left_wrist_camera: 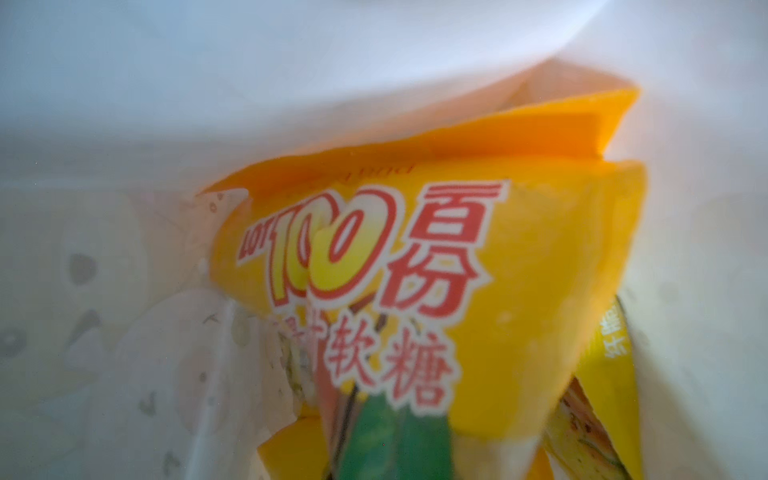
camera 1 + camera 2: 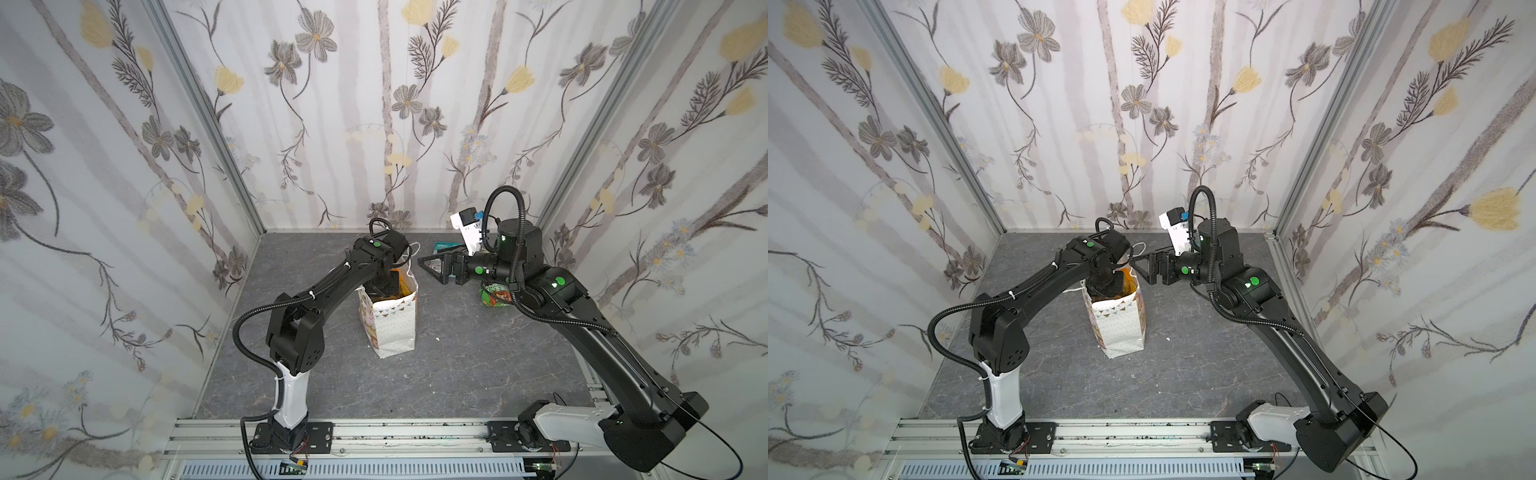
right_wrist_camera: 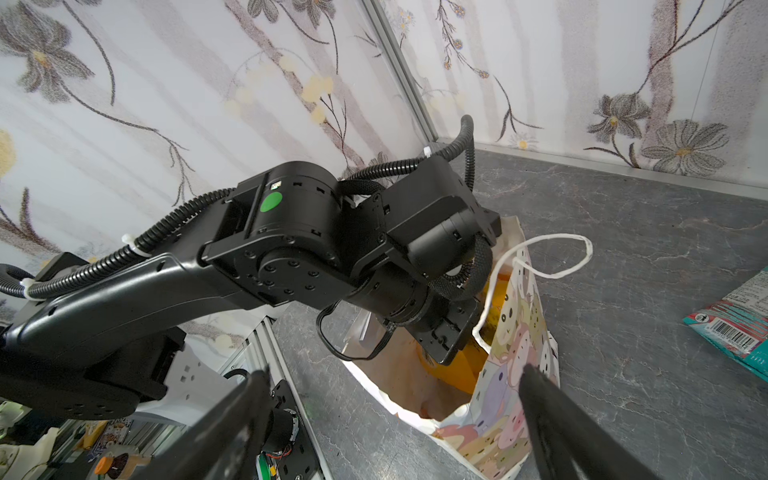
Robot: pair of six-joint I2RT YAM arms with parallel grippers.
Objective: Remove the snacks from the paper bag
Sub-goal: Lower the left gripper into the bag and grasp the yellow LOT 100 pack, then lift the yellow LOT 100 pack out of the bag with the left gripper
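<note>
Left gripper (image 2: 384,286) in paper bag (image 2: 395,328), jaws together, hold unseen: lift orange packet (image 1: 540,257) straight up. Right gripper (image 3: 390,380) alongside, jaws apart.

My left end effector (image 2: 383,286) points straight down, closed tight, while at its two o'clock my right end effector (image 3: 394,370) lies level, jaws spread wide.

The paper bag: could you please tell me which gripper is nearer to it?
Left. The left gripper is down inside the paper bag through its open top; the right gripper hovers outside, near its upper rim.
</note>
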